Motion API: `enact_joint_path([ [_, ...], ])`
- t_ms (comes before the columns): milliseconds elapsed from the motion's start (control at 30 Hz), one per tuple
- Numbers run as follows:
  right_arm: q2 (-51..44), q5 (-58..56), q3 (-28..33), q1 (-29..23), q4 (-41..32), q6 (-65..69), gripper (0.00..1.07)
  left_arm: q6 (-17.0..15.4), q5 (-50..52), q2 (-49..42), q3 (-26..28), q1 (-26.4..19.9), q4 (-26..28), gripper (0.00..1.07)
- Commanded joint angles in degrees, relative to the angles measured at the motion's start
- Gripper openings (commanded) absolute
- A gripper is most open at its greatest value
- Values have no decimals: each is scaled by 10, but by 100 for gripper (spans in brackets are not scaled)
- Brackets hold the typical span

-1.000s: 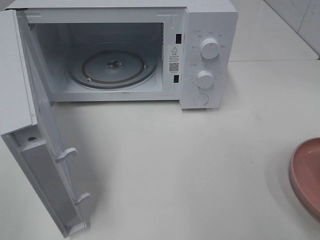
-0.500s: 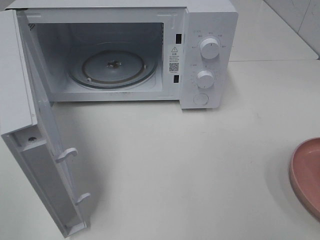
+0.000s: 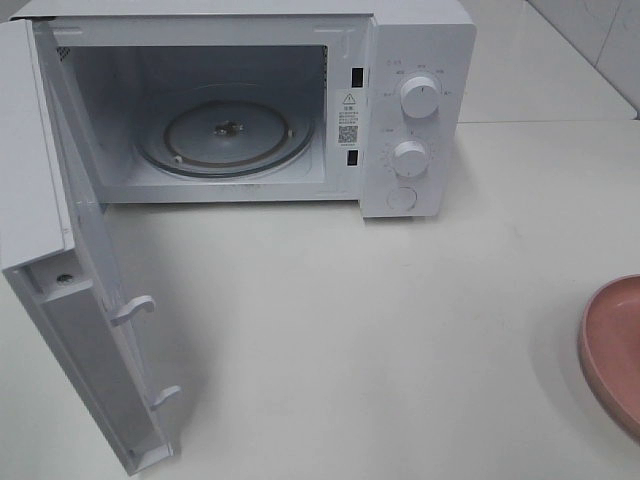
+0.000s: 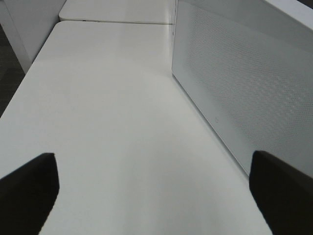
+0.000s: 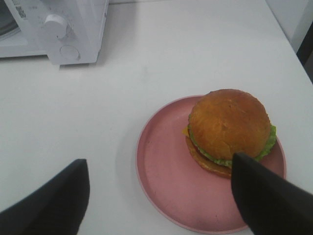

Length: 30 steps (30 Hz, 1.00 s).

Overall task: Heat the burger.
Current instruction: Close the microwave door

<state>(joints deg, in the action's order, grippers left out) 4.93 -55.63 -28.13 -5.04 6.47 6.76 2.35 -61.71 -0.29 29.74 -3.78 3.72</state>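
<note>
A: What stands around the white box-shaped microwave oven (image 3: 270, 100), and is the way into it free?

B: Its white door (image 3: 75, 300) is swung fully open to the front, at the hinge side. Inside lies one round glass turntable (image 3: 225, 135), with nothing on it. On the panel beside the opening I count two white round knobs (image 3: 419, 96), one above the other, and one round button (image 3: 401, 198) under them. The white bench (image 3: 380, 330) in front of the opening is bare.

A: Where is the burger?

B: The round burger with golden-brown bun and green lettuce (image 5: 229, 129) sits on one round pink plate (image 5: 166, 176), on the knob side of the microwave and well apart from it, toward the front. In the high view only the plate's rim shows at the picture's edge; the burger itself is outside that picture.

A: And the two hands?

B: The right hand (image 5: 161, 193) hovers over the plate, looking down. Its two dark fingers (image 5: 264, 196) are wide apart, one near the burger's edge, the other beyond the plate rim. It grips nothing. The left hand (image 4: 154, 196) is low over the bench, just beside the outer face of the open door, fingers spread wide and empty. Neither arm appears in the high view.
</note>
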Motion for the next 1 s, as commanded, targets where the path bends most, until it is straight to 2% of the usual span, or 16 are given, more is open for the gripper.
enact_joint_path([
  [33,-43,4,1,15,1,-9,76,0,5,-4,-2,-1,3,98],
  [200,-68,4,1,22,1,-9,76,0,5,-4,-2,-1,3,98],
  [1000,-67,4,1,22,1,-9,76,0,5,-4,-2,-1,3,98],
])
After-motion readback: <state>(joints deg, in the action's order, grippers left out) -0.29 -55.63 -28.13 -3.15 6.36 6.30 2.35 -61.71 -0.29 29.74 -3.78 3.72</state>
